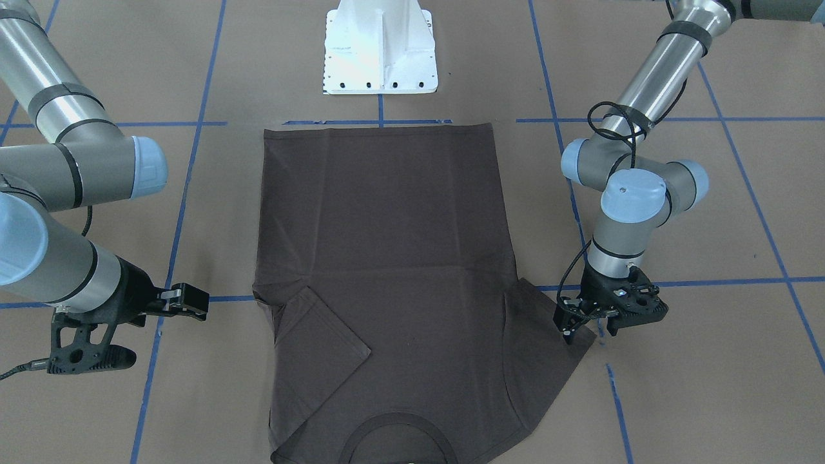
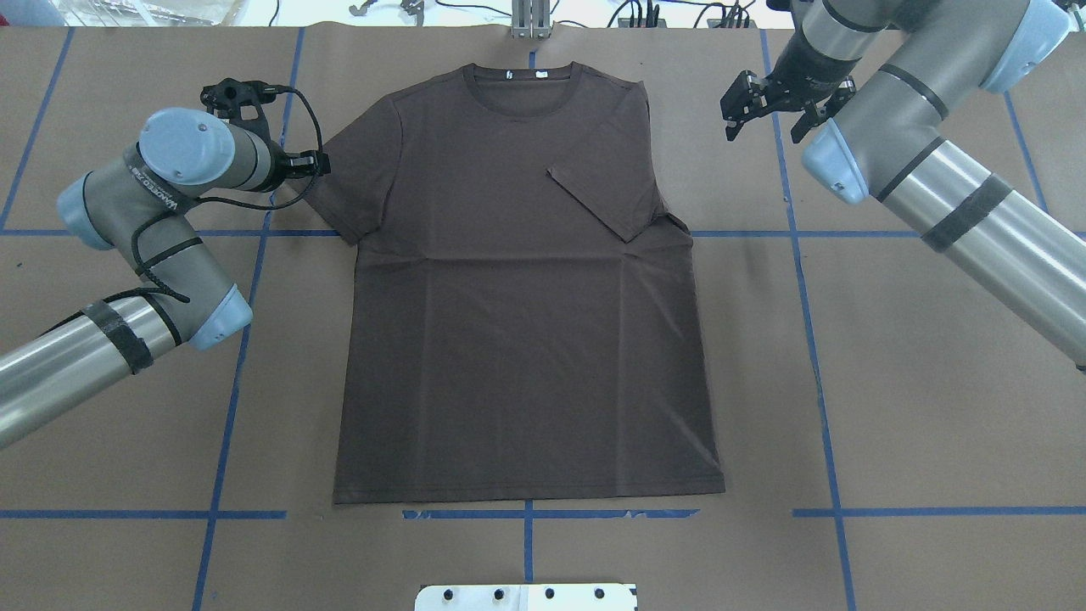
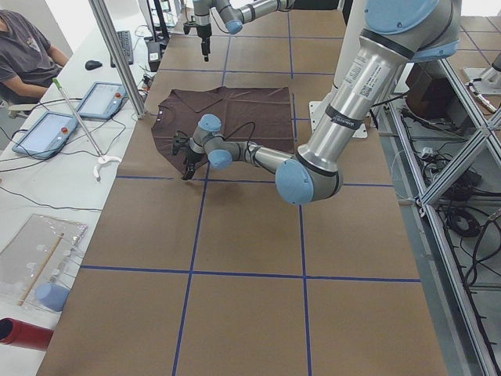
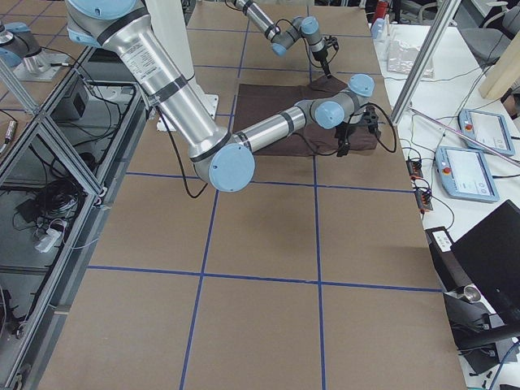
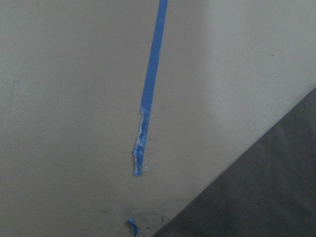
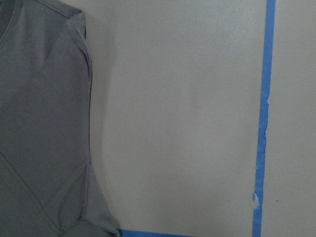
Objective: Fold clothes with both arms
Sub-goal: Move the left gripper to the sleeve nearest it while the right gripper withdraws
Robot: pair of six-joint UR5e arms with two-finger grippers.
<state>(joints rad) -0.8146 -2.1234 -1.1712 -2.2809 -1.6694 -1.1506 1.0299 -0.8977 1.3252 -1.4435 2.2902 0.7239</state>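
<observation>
Reference is the overhead view, with 12 o'clock pointing away from the robot. The white pedestal base (image 2: 526,596) sits at 6 o'clock on the brown surface (image 2: 933,424). Just beyond it the dark T-shirt (image 2: 526,356) lies flat, with the hem (image 2: 526,495) nearest the base and the collar (image 2: 524,85) farthest. Its long axis runs from 6 to 12 o'clock. The right sleeve (image 2: 607,199) is already folded inward onto the chest. The left sleeve (image 2: 348,187) is spread flat and points toward 9 o'clock.

The left arm (image 2: 178,161) is the nearer one to the remaining sleeve. In the front view its jaws appear spread at the outer edge of that sleeve, with nothing pinched. The sleeve lies at 3 o'clock from these jaws. The right arm (image 2: 933,178) has its jaws spread and empty over bare surface, well apart from the shirt, which lies at 9 o'clock from them.

Judgement: the next move is a pinch on the left sleeve edge, carried toward 3 o'clock onto the chest.
</observation>
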